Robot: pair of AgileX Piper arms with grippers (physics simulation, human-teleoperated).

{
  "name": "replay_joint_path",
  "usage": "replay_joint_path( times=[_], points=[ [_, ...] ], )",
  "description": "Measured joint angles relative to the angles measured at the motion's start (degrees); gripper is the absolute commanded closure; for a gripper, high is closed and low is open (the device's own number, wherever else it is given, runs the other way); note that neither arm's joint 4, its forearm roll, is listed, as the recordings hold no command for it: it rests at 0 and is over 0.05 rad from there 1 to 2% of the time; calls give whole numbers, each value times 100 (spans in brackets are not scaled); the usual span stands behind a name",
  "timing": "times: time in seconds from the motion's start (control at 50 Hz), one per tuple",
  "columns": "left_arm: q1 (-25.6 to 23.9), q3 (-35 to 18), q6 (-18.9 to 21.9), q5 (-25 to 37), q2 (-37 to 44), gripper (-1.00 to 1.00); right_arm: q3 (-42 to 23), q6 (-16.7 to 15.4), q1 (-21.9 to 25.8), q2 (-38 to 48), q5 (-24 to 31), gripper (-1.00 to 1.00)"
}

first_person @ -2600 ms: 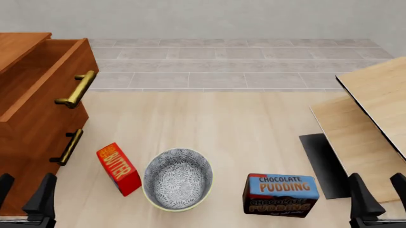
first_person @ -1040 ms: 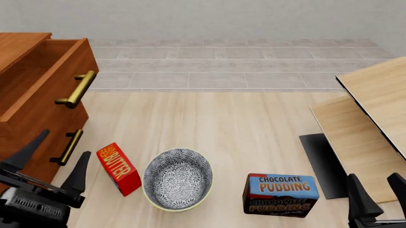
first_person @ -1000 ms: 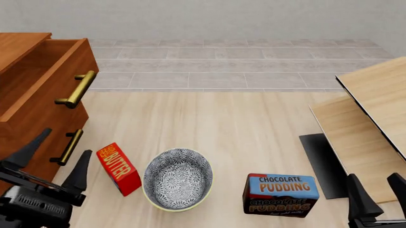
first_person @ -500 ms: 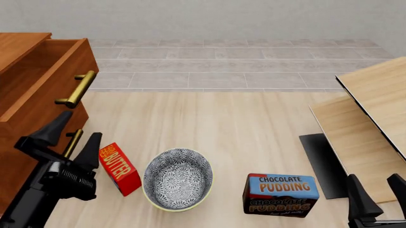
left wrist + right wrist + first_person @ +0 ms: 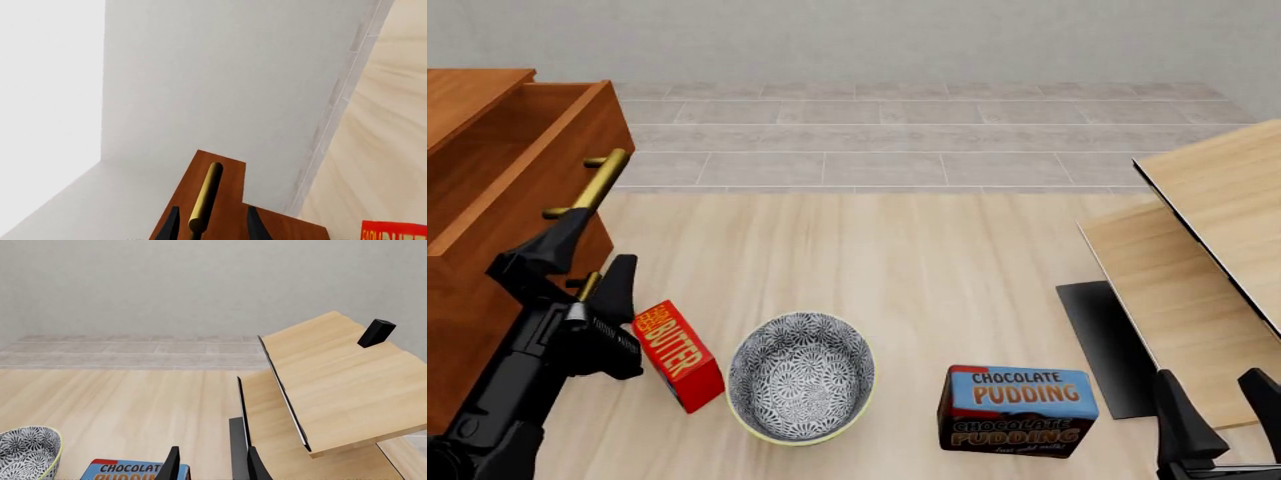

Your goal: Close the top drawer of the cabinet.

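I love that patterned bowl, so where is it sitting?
In the front view the bowl stands near the table's front edge, left of centre, between the red butter box and the chocolate pudding box.

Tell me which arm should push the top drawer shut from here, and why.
Left. The left gripper, jaws open, sits right at the top drawer front, its brass handle lined up between the fingers. The right gripper is low at the table's opposite side, by the pale boards.

We saw bright, even, flat rendered light in all views, with crisp focus and no glare. Shadows were faint. The left wrist view's pale wooden tabletop [image 5: 393, 150] looked stretched toward the edge.
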Motion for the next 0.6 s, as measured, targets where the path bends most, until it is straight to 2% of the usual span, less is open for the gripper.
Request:
replay_joint_path(
  times=[0.6],
  points=[
    [354, -600, 397, -32, 607, -100, 0, -56, 61, 0, 98, -100]
  ],
)
